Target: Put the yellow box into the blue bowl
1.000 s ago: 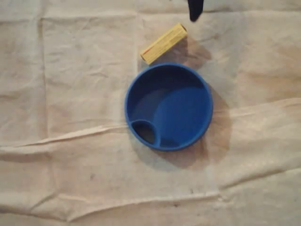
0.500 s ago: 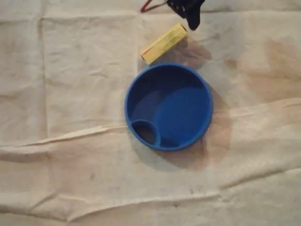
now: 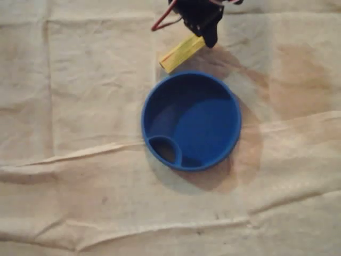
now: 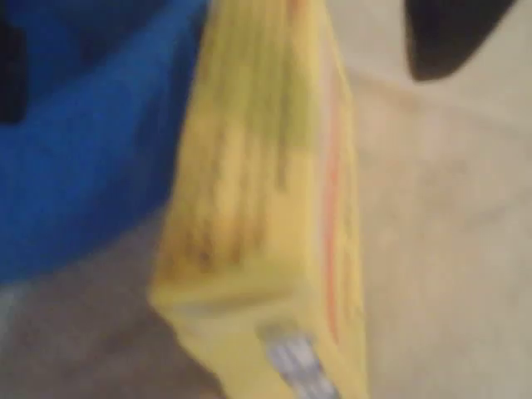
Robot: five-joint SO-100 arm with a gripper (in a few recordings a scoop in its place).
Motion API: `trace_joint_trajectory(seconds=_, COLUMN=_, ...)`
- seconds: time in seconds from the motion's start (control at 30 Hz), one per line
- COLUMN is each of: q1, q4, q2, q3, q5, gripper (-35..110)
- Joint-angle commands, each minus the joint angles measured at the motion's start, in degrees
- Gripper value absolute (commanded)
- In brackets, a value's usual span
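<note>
Here, pincer point(image 3: 206, 35) astride yellow box point(image 3: 178, 54).

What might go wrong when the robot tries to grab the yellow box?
1. The gripper hovers over one end of the yellow box, not its middle, so the box might tip or slip out when lifted.
2. The box lies close beside the blue bowl; a finger might bump the bowl and push it across the wrinkly cloth.
</note>
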Motion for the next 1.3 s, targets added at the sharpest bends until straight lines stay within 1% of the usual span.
trace_joint_trajectory(seconds=0.0, q1=-0.18, q4=-0.26, q2=0.79, q3=-2.81, q5=-0.44, gripper=26)
trace_joint_trajectory(seconds=0.13, q1=-0.53, q4=-0.7, q2=0.79, q3=-2.81, q5=-0.44, gripper=26)
trace_joint_trajectory(seconds=0.37, q1=-0.44, q4=-5.8, q2=-1.05, q3=-1.76, q5=-0.44, gripper=26)
trace_joint_trajectory(seconds=0.57, q1=-0.44, q4=-5.8, q2=-4.39, q3=-1.93, q5=-0.44, gripper=26)
trace_joint_trajectory(seconds=0.93, q1=-3.16, q4=-6.15, q2=-4.83, q3=-1.76, q5=-0.44, gripper=25)
trace_joint_trajectory(seconds=1.27, q1=-2.64, q4=-5.8, q2=-4.92, q3=-1.67, q5=-0.35, gripper=25)
